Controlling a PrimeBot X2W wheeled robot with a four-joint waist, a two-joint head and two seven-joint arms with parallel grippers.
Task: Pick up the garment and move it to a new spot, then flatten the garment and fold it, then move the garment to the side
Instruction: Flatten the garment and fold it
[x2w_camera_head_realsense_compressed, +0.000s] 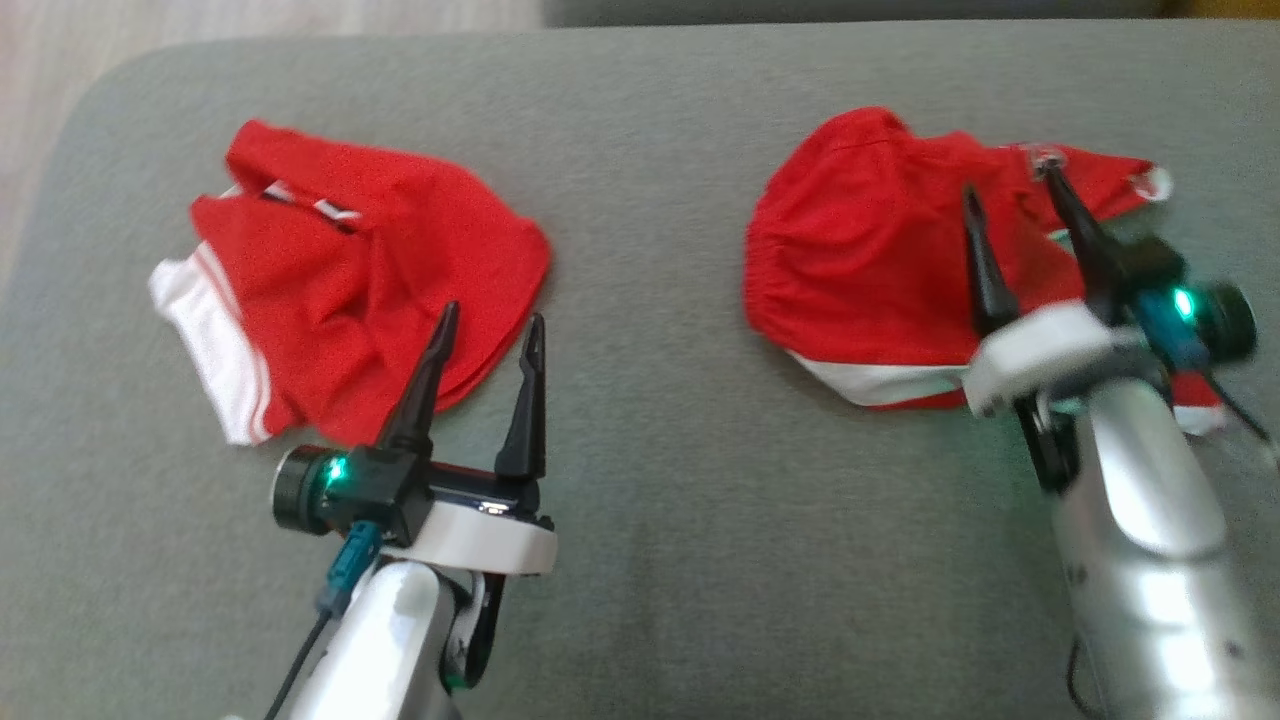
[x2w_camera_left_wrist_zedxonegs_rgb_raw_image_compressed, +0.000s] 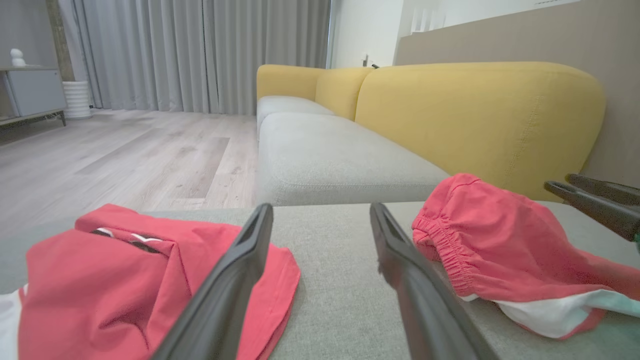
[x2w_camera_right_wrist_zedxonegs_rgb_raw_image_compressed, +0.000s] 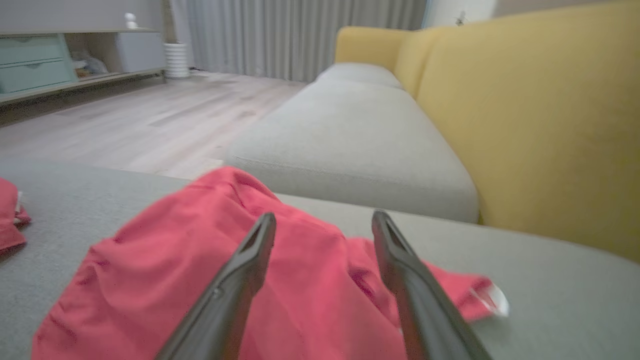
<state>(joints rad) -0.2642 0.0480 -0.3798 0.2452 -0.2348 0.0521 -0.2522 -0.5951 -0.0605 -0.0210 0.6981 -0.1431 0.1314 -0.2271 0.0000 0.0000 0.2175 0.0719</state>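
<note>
Two red garments with white trim lie crumpled on the grey cushion (x2w_camera_head_realsense_compressed: 650, 500). One garment (x2w_camera_head_realsense_compressed: 880, 260) is at the right, and my right gripper (x2w_camera_head_realsense_compressed: 1010, 185) hovers over it, open, with nothing between its fingers. In the right wrist view the red cloth (x2w_camera_right_wrist_zedxonegs_rgb_raw_image_compressed: 175, 270) spreads under the gripper (x2w_camera_right_wrist_zedxonegs_rgb_raw_image_compressed: 322, 220). The other garment (x2w_camera_head_realsense_compressed: 340, 270) lies at the left; my left gripper (x2w_camera_head_realsense_compressed: 492, 318) stands open just beside its near right edge. The left wrist view has the left garment (x2w_camera_left_wrist_zedxonegs_rgb_raw_image_compressed: 115, 280) at lower left and the right garment (x2w_camera_left_wrist_zedxonegs_rgb_raw_image_compressed: 500, 250) at right, either side of the gripper (x2w_camera_left_wrist_zedxonegs_rgb_raw_image_compressed: 320, 207).
The grey cushion's rounded far-left corner (x2w_camera_head_realsense_compressed: 130, 80) meets pale wood floor (x2w_camera_left_wrist_zedxonegs_rgb_raw_image_compressed: 125, 150). A yellow-backed sofa (x2w_camera_left_wrist_zedxonegs_rgb_raw_image_compressed: 475, 115) with a grey seat stands beyond. The right arm's fingers (x2w_camera_left_wrist_zedxonegs_rgb_raw_image_compressed: 595, 202) enter the left wrist view at right. A low cabinet (x2w_camera_right_wrist_zedxonegs_rgb_raw_image_compressed: 45, 60) stands across the room.
</note>
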